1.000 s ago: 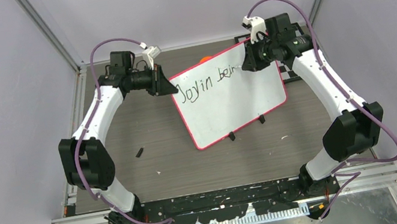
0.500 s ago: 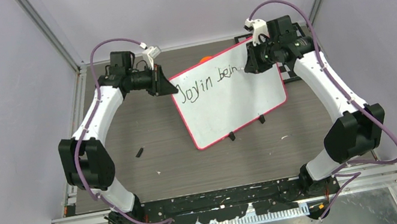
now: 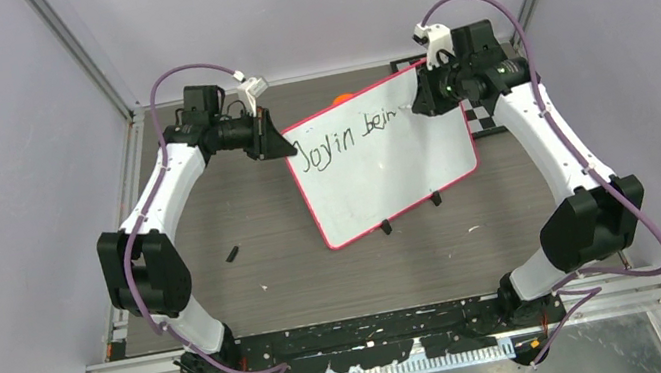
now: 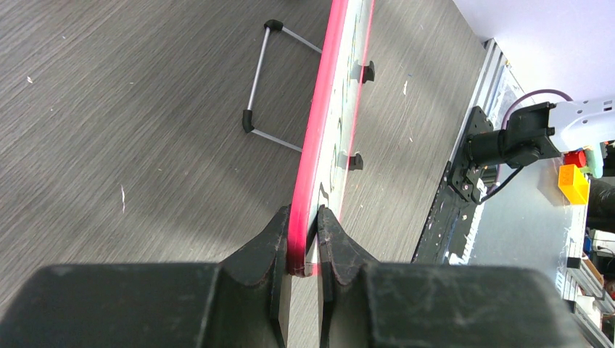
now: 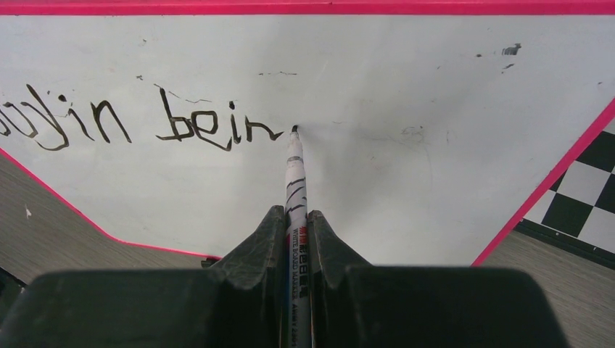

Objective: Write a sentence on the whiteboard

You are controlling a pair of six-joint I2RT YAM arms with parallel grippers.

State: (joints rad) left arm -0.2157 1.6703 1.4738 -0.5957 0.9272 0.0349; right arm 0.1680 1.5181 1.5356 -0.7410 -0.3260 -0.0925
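The whiteboard (image 3: 387,182) stands tilted on the table, white with a pink-red rim. My left gripper (image 3: 283,144) is shut on its left edge; the left wrist view shows the rim (image 4: 319,130) pinched between the fingertips of the left gripper (image 4: 303,217). My right gripper (image 3: 418,101) is shut on a white marker (image 5: 295,174), whose black tip touches the board just right of the writing. The sentence (image 5: 181,127) reads roughly "Joyin bein" in one line along the top, also legible in the top view as the sentence (image 3: 343,136).
A black-and-white checkerboard (image 3: 480,116) lies behind the board's right side, and an orange object (image 3: 342,98) peeks over its top edge. Two black clips (image 3: 385,228) sit on the lower rim. A wire stand (image 4: 272,87) props the board's back. A small black piece (image 3: 232,255) lies on the table.
My right gripper has slid rightward along the board with the marker, and the writing has gained no new letter. The left gripper and the board have stayed still.
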